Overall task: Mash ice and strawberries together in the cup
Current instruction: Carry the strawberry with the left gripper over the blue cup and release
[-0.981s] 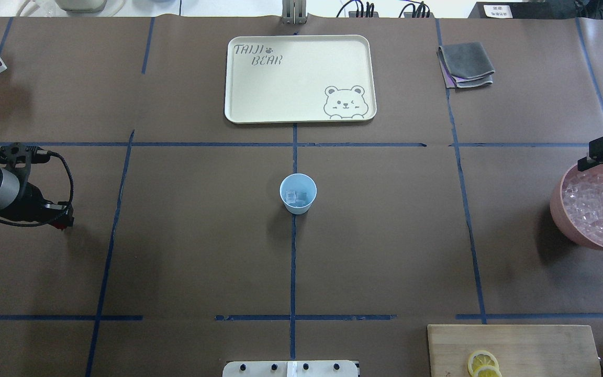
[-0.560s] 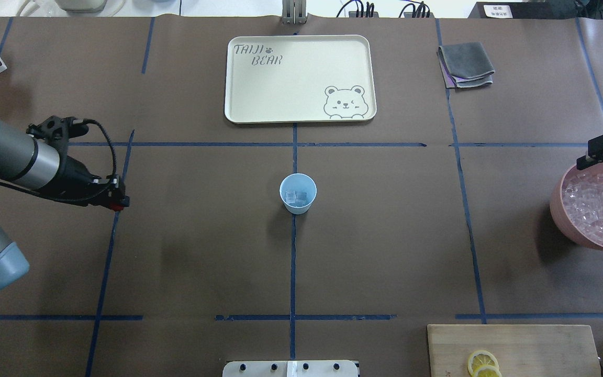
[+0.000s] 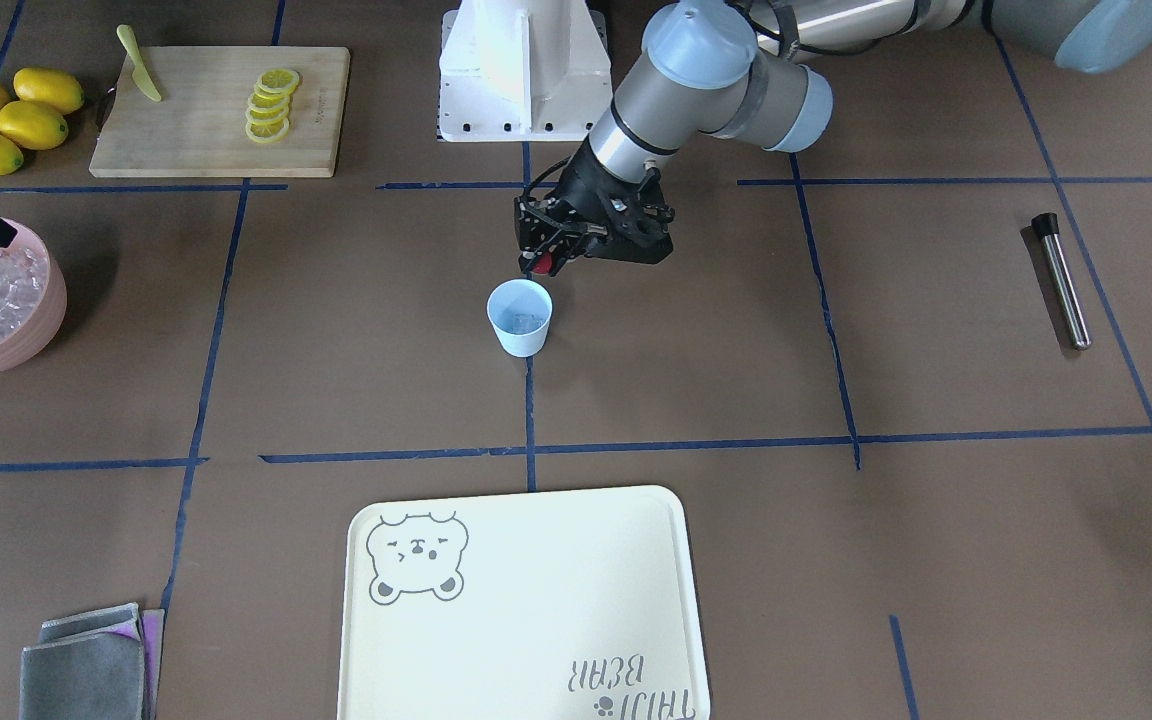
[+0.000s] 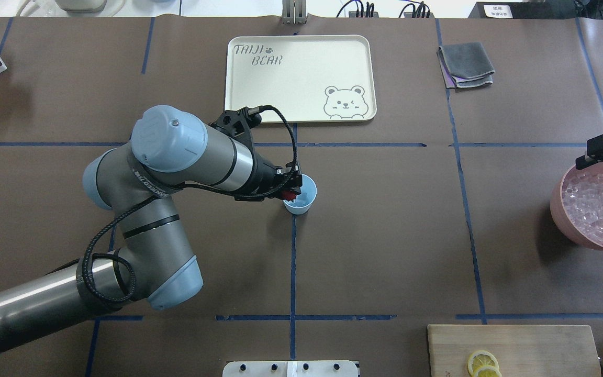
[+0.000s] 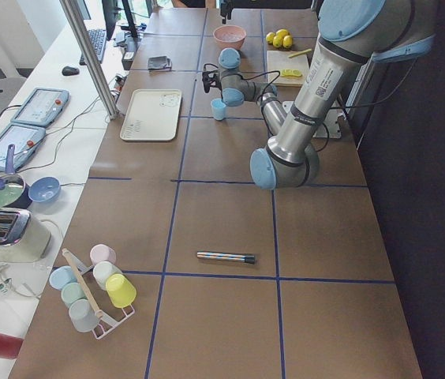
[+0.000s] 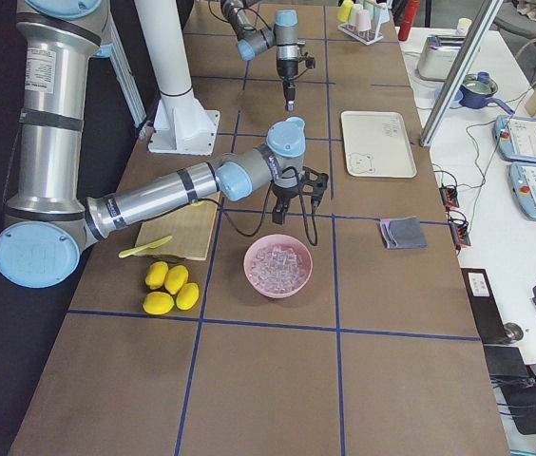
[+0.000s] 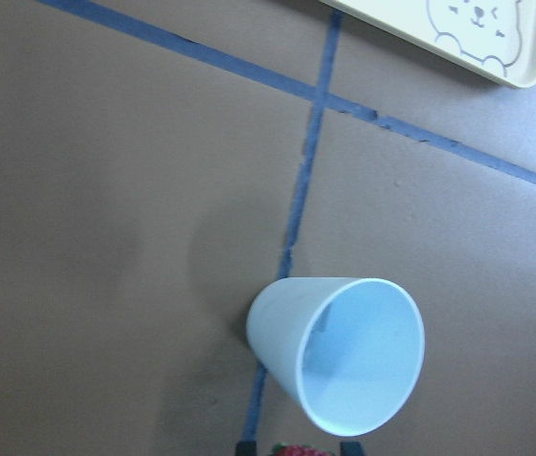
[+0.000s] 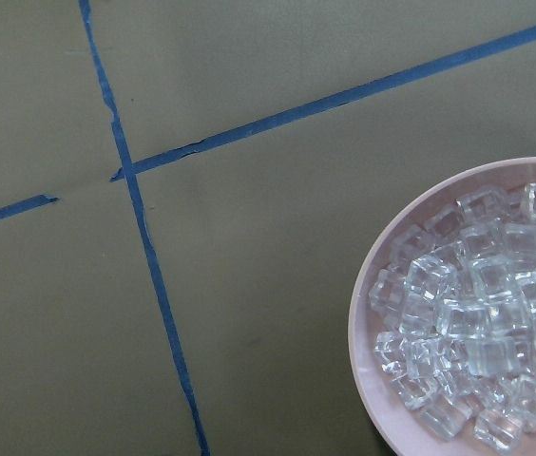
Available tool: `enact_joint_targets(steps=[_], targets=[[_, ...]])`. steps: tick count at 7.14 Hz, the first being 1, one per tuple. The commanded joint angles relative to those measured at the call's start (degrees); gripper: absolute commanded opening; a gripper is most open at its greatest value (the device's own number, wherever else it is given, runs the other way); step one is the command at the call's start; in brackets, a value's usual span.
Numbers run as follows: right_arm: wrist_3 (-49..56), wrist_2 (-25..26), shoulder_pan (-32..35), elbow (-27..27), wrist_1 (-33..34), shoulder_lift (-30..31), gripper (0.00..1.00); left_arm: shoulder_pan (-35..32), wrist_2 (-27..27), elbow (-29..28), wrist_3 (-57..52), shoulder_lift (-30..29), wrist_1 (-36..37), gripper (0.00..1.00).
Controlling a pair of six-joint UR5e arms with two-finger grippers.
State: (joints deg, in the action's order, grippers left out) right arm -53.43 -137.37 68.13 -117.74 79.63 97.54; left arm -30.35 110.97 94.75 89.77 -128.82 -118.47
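Now the left arm (image 4: 191,152) has swung in, jaws clenched on a small dark red strawberry (image 4: 287,195) beside the pale blue plastic cup (image 4: 306,199) holding clear ice cubes (image 3: 521,321); dropping looks next.

A brown-covered table (image 4: 385,251), gridded with blue tape lines (image 4: 292,262), fills the overhead view. In the exterior left view a white side bench (image 5: 61,178) (cables trailing over it) runs down the left edge, a metal post (image 5: 87,51) beside it.
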Motion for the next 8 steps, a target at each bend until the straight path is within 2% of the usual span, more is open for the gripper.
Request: enact_joint_targets(steps=[1,3,5,6,7,8], targets=[[-0.01,0.00,-0.01,-0.03,0.00,0.02,1.00,0.29,-3.98,-1.06,-0.03,-1.52,-0.53,0.00],[-0.01,-0.09,-0.01,-0.12,0.00,0.02,1.00,0.29,-7.33,-0.88,-0.12,-1.60,-0.62,0.03],[-0.36,-0.18,-0.01,-0.03,0.00,-0.07,1.00,0.46,-7.61,-1.06,-0.12,-1.17,-0.71,0.08],[-0.53,-0.18,-0.01,-0.12,0.00,-0.07,1.00,0.46,-7.61,-1.06,-0.20,-1.17,-0.71,0.26],[-0.62,-0.18,-0.01,-0.12,0.00,0.02,1.00,0.46,-7.70,-1.06,-0.21,-1.08,-1.41,0.35],[-0.62,-0.18,-0.01,0.06,0.00,0.02,1.00,0.46,-7.70,-1.06,-0.21,-1.08,-1.50,0.60]])
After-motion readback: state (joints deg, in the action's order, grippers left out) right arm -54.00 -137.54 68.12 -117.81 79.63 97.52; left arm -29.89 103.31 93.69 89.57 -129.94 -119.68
